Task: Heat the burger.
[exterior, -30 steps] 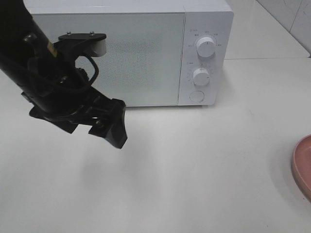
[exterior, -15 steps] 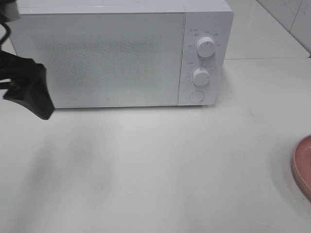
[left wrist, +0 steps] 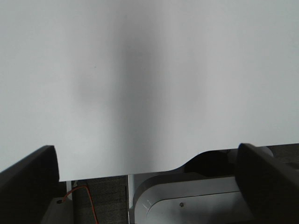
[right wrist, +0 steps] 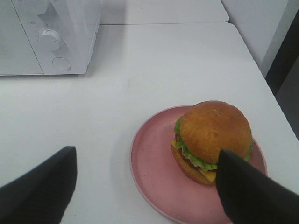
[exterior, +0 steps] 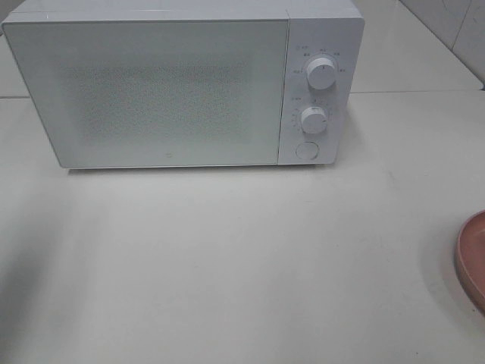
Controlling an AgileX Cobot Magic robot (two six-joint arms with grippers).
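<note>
**Exterior high view: microwave shut, burger on plate at right edge of bench**

Exterior high camera shows a white microwave [exterior: 182, 83] at the far side of the white bench [exterior: 242, 265], door closed, two dials [exterior: 322, 73] and a round button on its right-hand panel. Neither arm appears in this view. Only a sliver of the pink plate [exterior: 474, 262] shows at the right edge.

Right wrist camera: the burger [right wrist: 212, 140] sits upright on the pink plate [right wrist: 154, 172], toward the plate's right half, near the bench's right edge and well apart from the microwave [right wrist: 51, 37]. Right end effector [right wrist: 147, 186] is released, fingers spread wide, nothing between them, above the plate and burger.

Left wrist camera: left end effector [left wrist: 149, 182] is likewise released, fingers far apart, empty, over bare bench near its edge.
</note>
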